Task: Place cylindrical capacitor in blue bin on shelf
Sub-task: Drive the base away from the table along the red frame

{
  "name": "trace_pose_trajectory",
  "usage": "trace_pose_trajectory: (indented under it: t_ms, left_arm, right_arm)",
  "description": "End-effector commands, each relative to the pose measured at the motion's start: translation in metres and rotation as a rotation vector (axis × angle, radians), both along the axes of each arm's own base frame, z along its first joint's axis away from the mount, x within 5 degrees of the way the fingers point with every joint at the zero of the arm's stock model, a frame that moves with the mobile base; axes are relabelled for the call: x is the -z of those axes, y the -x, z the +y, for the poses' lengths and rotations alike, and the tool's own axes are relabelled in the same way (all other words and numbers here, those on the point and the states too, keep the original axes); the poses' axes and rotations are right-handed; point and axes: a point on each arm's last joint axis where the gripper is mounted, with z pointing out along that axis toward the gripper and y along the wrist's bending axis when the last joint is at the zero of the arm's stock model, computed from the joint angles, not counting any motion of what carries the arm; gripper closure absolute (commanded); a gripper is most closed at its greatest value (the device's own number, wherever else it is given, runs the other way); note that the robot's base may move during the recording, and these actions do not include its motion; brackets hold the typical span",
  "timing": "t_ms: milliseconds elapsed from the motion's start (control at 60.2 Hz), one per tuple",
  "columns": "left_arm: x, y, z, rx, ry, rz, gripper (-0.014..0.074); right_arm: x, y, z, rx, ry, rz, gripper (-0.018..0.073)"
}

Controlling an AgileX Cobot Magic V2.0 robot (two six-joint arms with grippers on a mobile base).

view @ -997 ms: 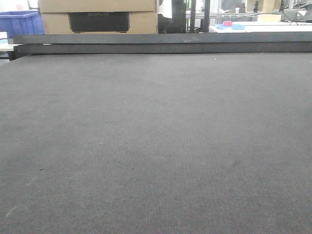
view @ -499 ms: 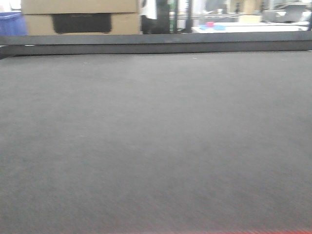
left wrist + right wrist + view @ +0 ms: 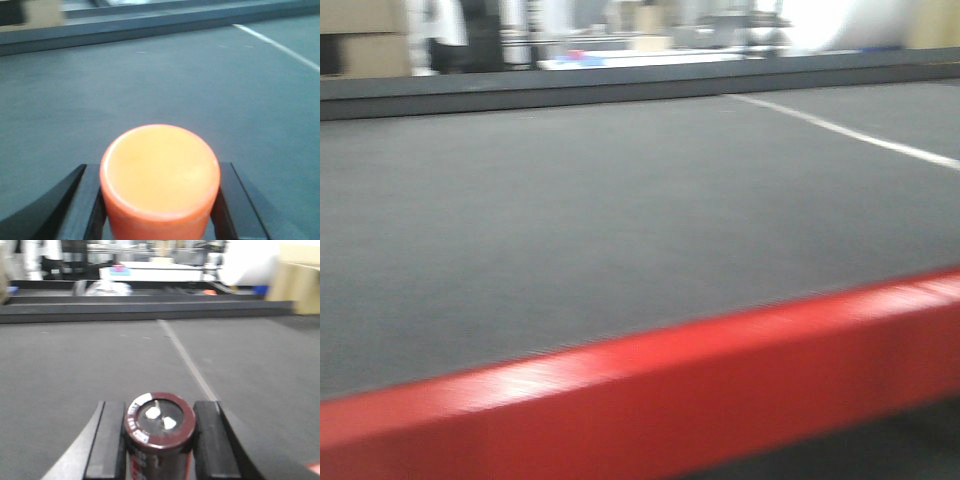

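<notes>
The cylindrical capacitor (image 3: pixel 159 423) stands up tall, pins on top, squeezed tight in the right gripper (image 3: pixel 160 452), low over the grey table (image 3: pixel 70 365). The left gripper (image 3: pixel 160 220) squeezes an orange tub (image 3: pixel 160 172).

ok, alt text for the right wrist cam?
The right gripper holds the cylindrical capacitor upright between its black fingers, its dark top with two pale terminals facing the camera. Beyond it, a grey table mat with a thin pale line runs to a dark raised edge, with blurred workshop clutter behind.
</notes>
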Motion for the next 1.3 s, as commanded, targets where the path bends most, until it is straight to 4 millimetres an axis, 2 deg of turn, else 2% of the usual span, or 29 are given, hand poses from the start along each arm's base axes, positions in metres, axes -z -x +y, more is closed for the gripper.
trace_pose_trajectory:
  t_ms: [0,1280]
  left_arm:
    - [-0.0021,0.0,-0.001,0.007,0.009,-0.023,0.0707]
    - [-0.0021,0.0,-0.001,0.007,0.009,-0.023,0.0707]
  right_arm:
    - [-0.0029,0.0009,-0.0007,0.007,0.006,-0.031,0.0669]
    - [-0.0029,0.0009,-0.0007,0.007,0.006,-0.031,0.0669]
